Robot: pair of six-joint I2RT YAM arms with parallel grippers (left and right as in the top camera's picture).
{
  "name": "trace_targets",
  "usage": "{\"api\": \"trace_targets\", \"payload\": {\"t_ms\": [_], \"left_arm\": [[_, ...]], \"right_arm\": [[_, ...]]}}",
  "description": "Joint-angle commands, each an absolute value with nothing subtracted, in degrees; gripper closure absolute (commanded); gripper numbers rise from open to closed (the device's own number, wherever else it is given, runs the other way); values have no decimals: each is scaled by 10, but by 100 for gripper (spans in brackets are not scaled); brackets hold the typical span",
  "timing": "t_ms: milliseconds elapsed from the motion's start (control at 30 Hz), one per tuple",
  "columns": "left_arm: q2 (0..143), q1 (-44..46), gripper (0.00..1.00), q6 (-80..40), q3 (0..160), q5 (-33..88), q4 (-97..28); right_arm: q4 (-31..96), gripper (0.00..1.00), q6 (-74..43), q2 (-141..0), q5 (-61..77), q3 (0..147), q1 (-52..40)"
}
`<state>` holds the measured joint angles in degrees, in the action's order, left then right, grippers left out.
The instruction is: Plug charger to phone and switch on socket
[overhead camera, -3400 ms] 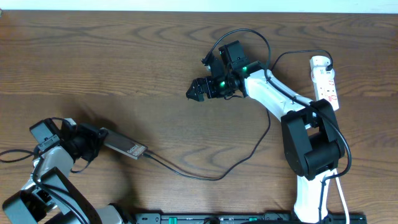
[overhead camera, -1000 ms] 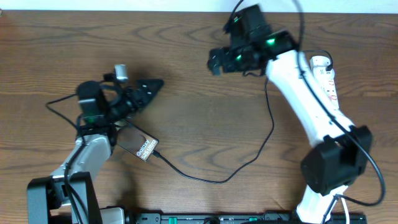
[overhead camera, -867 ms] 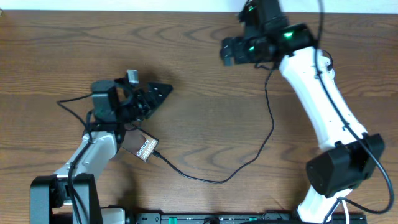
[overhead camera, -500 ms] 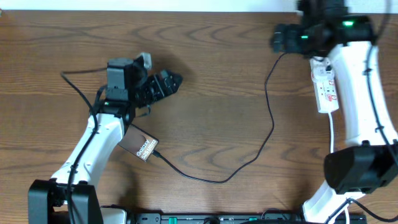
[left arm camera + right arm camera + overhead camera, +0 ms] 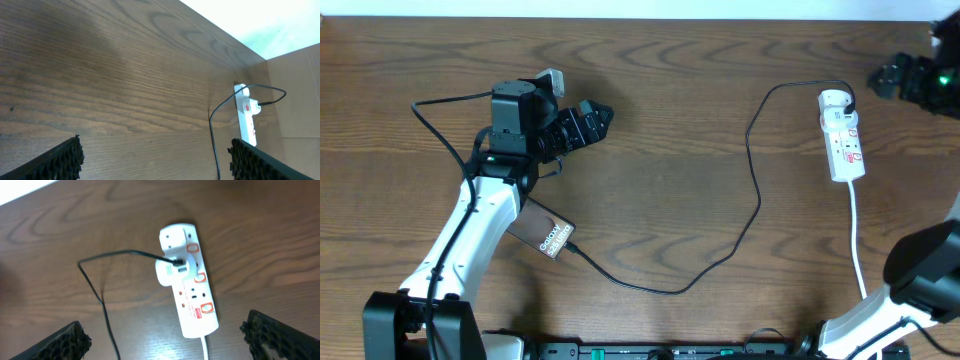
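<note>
The phone [image 5: 547,235] lies flat at the lower left, partly under my left arm. The charger's cable [image 5: 756,200] runs from the phone's end in a long loop up to its plug [image 5: 168,270]. The plug sits in an outlet near the far end of the white socket strip [image 5: 844,138] [image 5: 193,298] [image 5: 245,114]. My left gripper [image 5: 592,122] [image 5: 157,162] hovers open above the phone, over bare wood, holding nothing. My right gripper [image 5: 885,76] [image 5: 170,340] stands open at the right edge, beside the socket, with nothing between its fingers.
The socket's white cord [image 5: 857,240] trails down toward the front edge. A black rail [image 5: 650,351] runs along the front edge. Pale wall and a brown panel [image 5: 300,100] lie beyond the far table edge in the left wrist view.
My right gripper has swung from the table's upper middle past the socket to the right edge. My left gripper has left the phone's end and drifted up and right.
</note>
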<state>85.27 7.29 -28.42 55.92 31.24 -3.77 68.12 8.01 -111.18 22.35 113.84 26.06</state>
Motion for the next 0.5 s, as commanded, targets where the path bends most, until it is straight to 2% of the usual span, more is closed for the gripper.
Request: {"api": "trace_targets", "payload": {"t_ms": [0, 467], "left_arm": [[842, 76, 9, -274, 573, 306, -38], [842, 76, 9, -266, 573, 306, -43]], "right_arm": [[692, 1, 138, -1172, 315, 1143, 276], [657, 1, 183, -1303, 314, 1143, 277]]}}
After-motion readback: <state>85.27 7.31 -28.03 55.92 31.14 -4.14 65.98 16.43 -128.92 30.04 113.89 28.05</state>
